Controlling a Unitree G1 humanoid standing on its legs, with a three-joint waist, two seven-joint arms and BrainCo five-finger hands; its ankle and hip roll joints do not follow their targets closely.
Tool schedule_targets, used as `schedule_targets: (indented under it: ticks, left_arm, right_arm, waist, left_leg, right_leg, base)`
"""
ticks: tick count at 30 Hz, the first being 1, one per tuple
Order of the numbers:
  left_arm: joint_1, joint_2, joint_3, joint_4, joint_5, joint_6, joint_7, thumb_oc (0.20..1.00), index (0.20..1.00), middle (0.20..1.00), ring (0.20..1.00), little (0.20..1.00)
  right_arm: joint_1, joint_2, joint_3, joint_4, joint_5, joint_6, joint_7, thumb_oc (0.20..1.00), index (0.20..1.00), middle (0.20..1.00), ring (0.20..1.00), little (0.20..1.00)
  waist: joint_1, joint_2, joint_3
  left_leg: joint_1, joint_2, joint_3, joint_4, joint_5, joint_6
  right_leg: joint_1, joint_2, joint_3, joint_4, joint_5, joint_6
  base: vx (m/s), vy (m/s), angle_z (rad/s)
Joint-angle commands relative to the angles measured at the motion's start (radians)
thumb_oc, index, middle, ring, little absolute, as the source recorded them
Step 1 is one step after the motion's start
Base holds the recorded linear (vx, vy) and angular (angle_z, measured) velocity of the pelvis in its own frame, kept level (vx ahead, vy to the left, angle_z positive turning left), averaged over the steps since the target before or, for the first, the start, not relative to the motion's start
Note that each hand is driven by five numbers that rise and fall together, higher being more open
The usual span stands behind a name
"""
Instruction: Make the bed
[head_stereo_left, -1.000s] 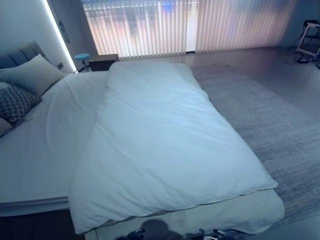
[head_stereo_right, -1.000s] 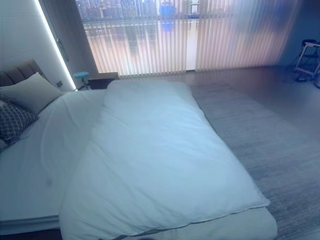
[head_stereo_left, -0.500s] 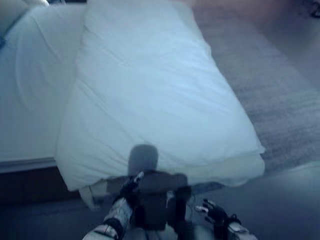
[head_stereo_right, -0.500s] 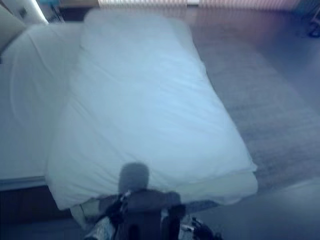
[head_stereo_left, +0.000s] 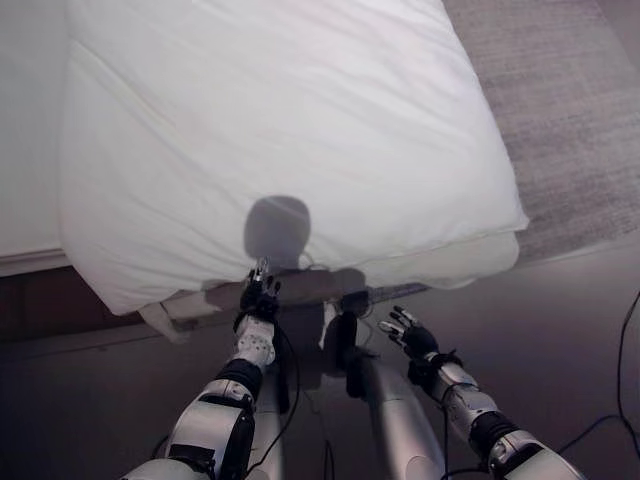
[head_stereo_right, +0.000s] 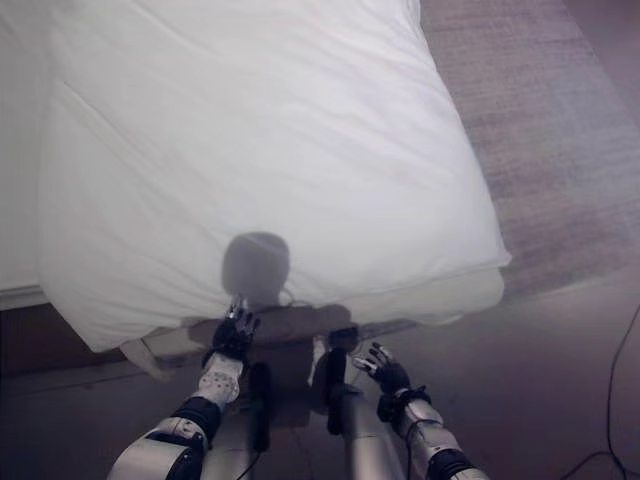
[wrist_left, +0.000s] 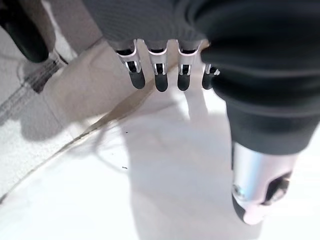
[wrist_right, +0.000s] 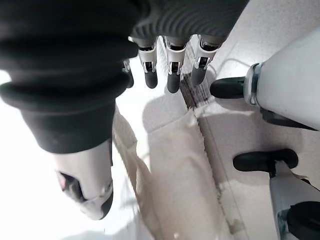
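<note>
Since a second ago my head has tipped down, so the window and pillows have slid out of sight and both my hands now show at the side of the bed. Furthest left, bare sheet (head_stereo_left: 30, 150) lies uncovered, with the white duvet (head_stereo_left: 280, 120) bunched over the middle and right of the mattress. My left hand (head_stereo_left: 258, 296) hangs just short of the duvet's near hem, fingers (wrist_left: 159, 75) straight and holding nothing. My right hand (head_stereo_left: 410, 335) hovers lower, over the floor (head_stereo_left: 560, 330) and apart from the bedding, fingers loosely spread, also empty. I judge the risk is an uneven grab: the left catching the hem while the right closes on air or on the mattress cover underneath, dragging the duvet further askew.
</note>
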Motion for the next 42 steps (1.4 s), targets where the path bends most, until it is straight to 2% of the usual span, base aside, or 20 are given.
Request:
schedule_targets:
  ticks: [1, 10, 16, 25, 26, 27, 28, 35, 42]
  left_arm:
    - [-0.042, -0.01, 0.038, -0.01, -0.047, -0.034, 0.01, 1.0, 1.0, 1.0, 1.0, 1.0]
    - [-0.177, 0.052, 0.083, 0.073, -0.098, -0.027, 0.094, 1.0, 1.0, 1.0, 1.0, 1.0]
    - [-0.271, 0.077, 0.115, 0.111, -0.111, -0.047, 0.165, 1.0, 1.0, 1.0, 1.0, 1.0]
    - [-0.282, 0.078, 0.08, -0.027, -0.107, -0.097, 0.101, 1.0, 1.0, 1.0, 1.0, 1.0]
    - [-0.282, 0.075, 0.074, -0.043, -0.106, -0.099, 0.087, 0.702, 0.702, 0.702, 0.702, 0.702]
    - [-0.277, 0.071, 0.069, -0.049, -0.106, -0.102, 0.083, 0.489, 0.489, 0.489, 0.489, 0.489]
    - [-0.275, 0.066, 0.063, -0.062, -0.109, -0.105, 0.076, 0.2, 0.2, 0.2, 0.2, 0.2]
    - [-0.23, 0.008, 0.01, -0.191, -0.122, -0.146, 0.056, 0.2, 0.2, 0.2, 0.2, 0.2]
    - [-0.152, -0.015, -0.038, -0.3, -0.111, -0.147, 0.042, 0.2, 0.2, 0.2, 0.2, 0.2]
  right_arm:
    - [0.049, 0.002, 0.035, -0.094, 0.041, -0.035, -0.011, 1.0, 1.0, 1.0, 1.0, 1.0]
    - [0.015, -0.004, 0.078, -0.121, 0.031, -0.024, -0.017, 1.0, 1.0, 1.0, 1.0, 1.0]
    - [0.005, -0.017, 0.094, -0.155, 0.03, -0.024, -0.024, 1.0, 1.0, 1.0, 1.0, 1.0]
    - [0.041, -0.021, 0.101, -0.199, 0.032, -0.041, -0.03, 1.0, 1.0, 1.0, 1.0, 1.0]
    - [0.045, -0.019, 0.101, -0.203, 0.033, -0.043, -0.03, 1.0, 1.0, 1.0, 1.0, 1.0]
    - [0.047, -0.018, 0.101, -0.203, 0.032, -0.043, -0.032, 1.0, 1.0, 1.0, 1.0, 1.0]
    - [0.046, -0.014, 0.101, -0.2, 0.034, -0.045, -0.034, 1.0, 1.0, 1.0, 1.0, 1.0]
    - [0.014, 0.026, 0.098, -0.203, 0.089, -0.072, -0.062, 1.0, 1.0, 1.0, 1.0, 1.0]
    - [-0.013, 0.046, 0.085, -0.221, 0.151, -0.094, -0.072, 1.0, 1.0, 1.0, 1.0, 1.0]
  waist:
    - [-0.017, 0.004, -0.086]
    - [-0.046, 0.0, -0.108]
    - [-0.067, -0.002, -0.109]
    - [-0.074, -0.003, -0.115]
    - [-0.073, -0.002, -0.115]
    - [-0.071, -0.001, -0.116]
    - [-0.07, 0.001, -0.115]
    - [-0.047, 0.008, -0.097]
    - [-0.025, 0.021, -0.077]
  left_leg:
    - [-0.122, -0.009, 0.007, 0.012, 0.036, 0.008]
    - [-0.173, -0.004, 0.007, 0.04, 0.027, 0.007]
    - [-0.181, -0.001, 0.008, 0.035, 0.032, 0.004]
    - [-0.189, -0.002, 0.012, 0.025, 0.039, 0.003]
    - [-0.189, -0.003, 0.011, 0.023, 0.04, 0.004]
    - [-0.187, -0.004, 0.012, 0.02, 0.041, 0.004]
    - [-0.186, -0.005, 0.012, 0.016, 0.042, 0.005]
    - [-0.161, -0.015, 0.013, -0.013, 0.054, 0.012]
    - [-0.151, -0.025, 0.008, -0.02, 0.059, 0.021]
  right_leg:
    - [-0.061, -0.043, 0.0, 0.04, -0.026, 0.117]
    - [-0.108, -0.034, 0.01, 0.034, -0.017, 0.114]
    - [-0.11, -0.025, 0.015, 0.015, -0.008, 0.115]
    - [-0.118, -0.025, 0.02, 0.0, 0.003, 0.114]
    - [-0.118, -0.025, 0.02, -0.001, 0.005, 0.114]
    - [-0.119, -0.026, 0.019, -0.001, 0.007, 0.114]
    - [-0.118, -0.026, 0.019, -0.003, 0.008, 0.114]
    - [-0.094, -0.026, 0.024, -0.029, 0.021, 0.116]
    - [-0.08, -0.029, 0.024, -0.035, 0.024, 0.116]
  base:
    - [0.0, 0.0, 0.0]
    - [0.0, 0.017, -0.06]
    - [0.0, -0.001, -0.03]
    - [0.0, 0.0, -0.02]
    - [0.0, 0.0, 0.0]
    - [0.0, 0.0, 0.0]
    - [0.0, 0.0, 0.0]
    - [0.0, 0.0, 0.0]
    - [0.0, 0.0, 0.01]
